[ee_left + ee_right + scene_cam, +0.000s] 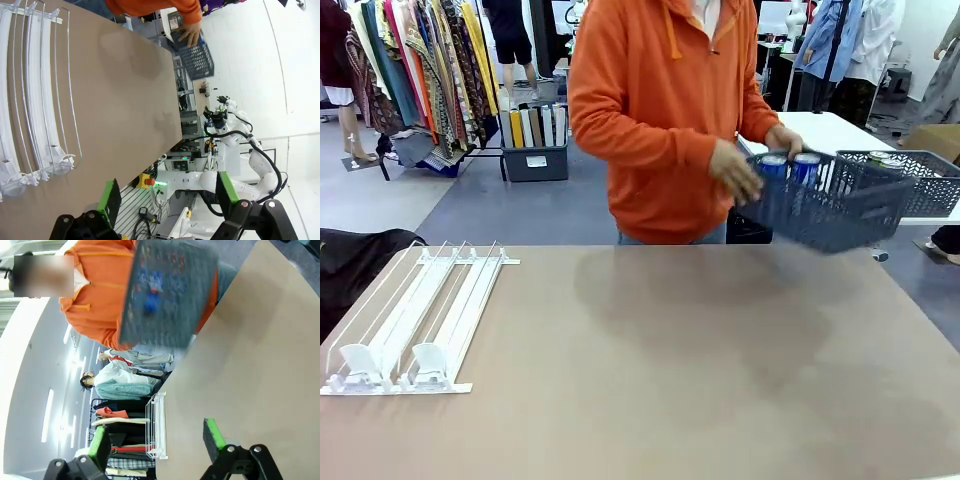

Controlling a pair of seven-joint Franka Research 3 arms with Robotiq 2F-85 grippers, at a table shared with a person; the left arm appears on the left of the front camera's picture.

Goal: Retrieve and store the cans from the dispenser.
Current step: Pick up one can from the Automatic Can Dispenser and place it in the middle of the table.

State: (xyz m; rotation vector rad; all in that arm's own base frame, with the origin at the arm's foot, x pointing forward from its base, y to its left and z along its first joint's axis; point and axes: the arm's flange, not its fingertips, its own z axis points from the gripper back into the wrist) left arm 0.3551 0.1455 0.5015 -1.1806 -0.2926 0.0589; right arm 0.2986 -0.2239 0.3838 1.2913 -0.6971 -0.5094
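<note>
starting at your left in the front view, you've got the dispenser [415, 320] lying flat on the table [670, 380] near its left edge, white rails running front to back, two pusher blocks [390, 362] down by the low front lip, no cans on the rails. mid-frame, far side, a person in an orange hoodie [655, 110] stands w/ both hands on a dark perforated basket [830, 205] held above the table's far right; one hand [735, 170] grips its near end. blue cans [790, 168] stand upright inside it. a 2nd basket [910, 180] sits just behind, on another table. left gripper [167, 197], wrist view: jaws wide apart, nothing between, above the table edge. right gripper [156, 437]: jaws also spread wide, empty, pointing at the blurred basket.
</note>
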